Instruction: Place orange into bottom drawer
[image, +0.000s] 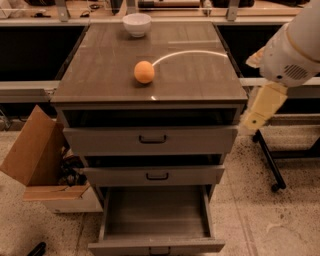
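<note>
Smooth round orange (144, 72) is sitting on the cabinet's (95, 80) glossy top. Grey boxy bottom drawer (156, 216) is standing pulled out beneath. Pale gripper (261, 109) is hanging beside the cabinet's right edge; it is fully open.

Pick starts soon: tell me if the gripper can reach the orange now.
Probably yes: the orange lies in the open on the cabinet top, white bowl far behind it, and the gripper hangs beside the cabinet's right edge.

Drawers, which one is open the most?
The bottom drawer: pulled far out, its inside showing; the two drawers above barely stick out. The hand hangs right of the cabinet.
</note>
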